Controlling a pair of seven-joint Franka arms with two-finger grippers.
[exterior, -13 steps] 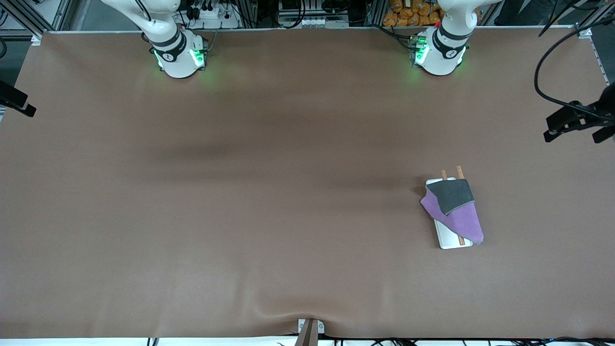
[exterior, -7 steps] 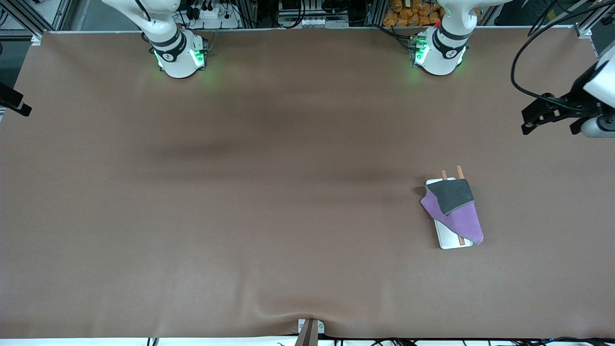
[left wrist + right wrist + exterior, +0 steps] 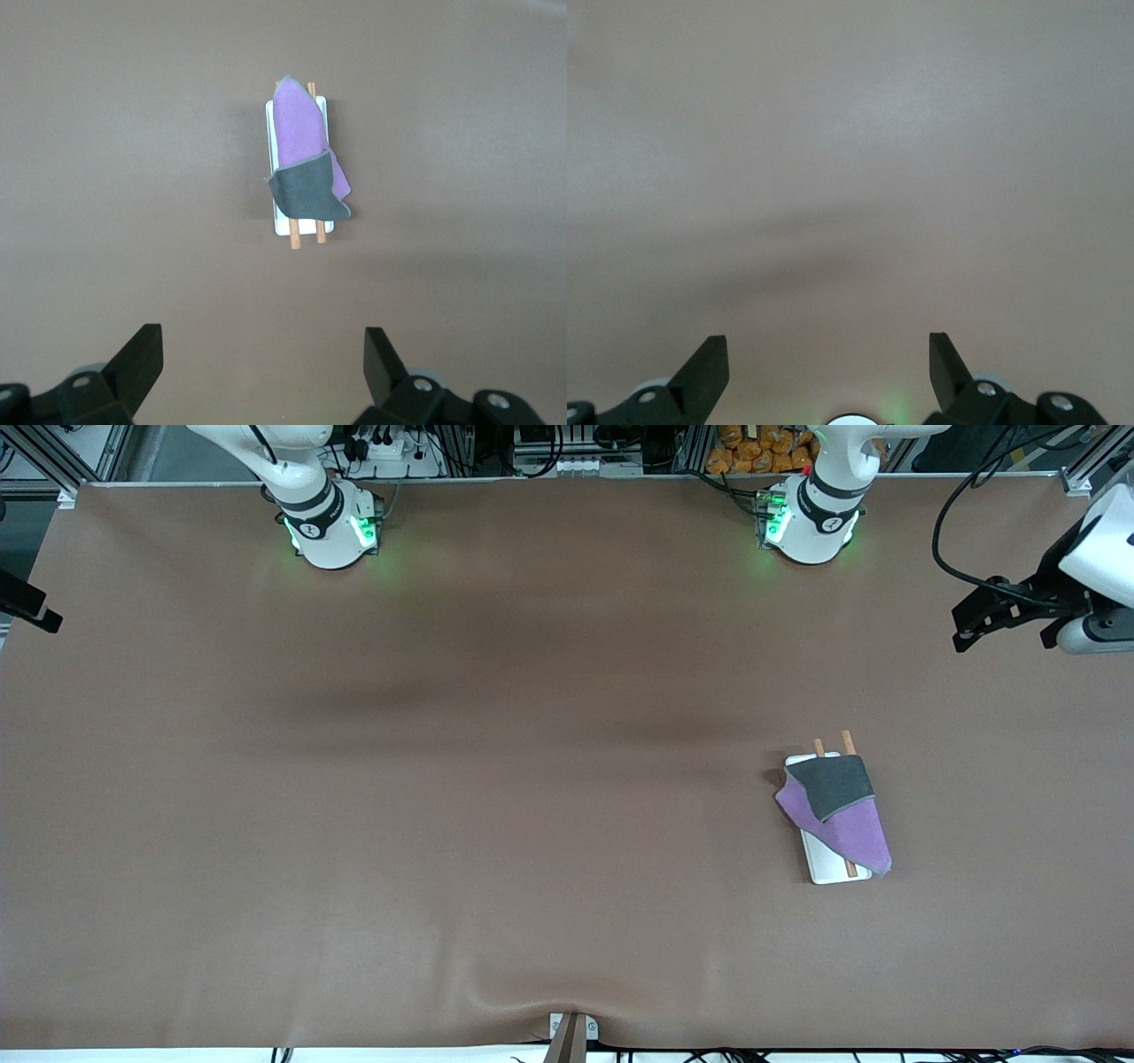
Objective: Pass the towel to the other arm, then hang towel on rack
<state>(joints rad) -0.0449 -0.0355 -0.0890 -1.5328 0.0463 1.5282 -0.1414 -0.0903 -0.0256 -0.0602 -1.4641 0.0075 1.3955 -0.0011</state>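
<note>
The towel (image 3: 837,806) lies draped over the rack (image 3: 828,871), dark grey part over the purple part, toward the left arm's end of the table. The rack's brown rod ends (image 3: 848,739) stick out past the towel. In the left wrist view the towel (image 3: 301,159) and the rack (image 3: 283,226) lie well below my left gripper (image 3: 261,343), which is open, empty and high in the air. My right gripper (image 3: 828,347) is open and empty, high over bare table near its own end.
The brown table cover (image 3: 496,797) has a raised wrinkle at its front edge by a metal clamp (image 3: 571,1032). The left arm's hand (image 3: 1019,607) hangs at the view's edge, a trailing black cable (image 3: 941,531) looping from it.
The left arm's hand has come farther into the front view, drifting level toward the bases' side. The towel and rack have not moved.
</note>
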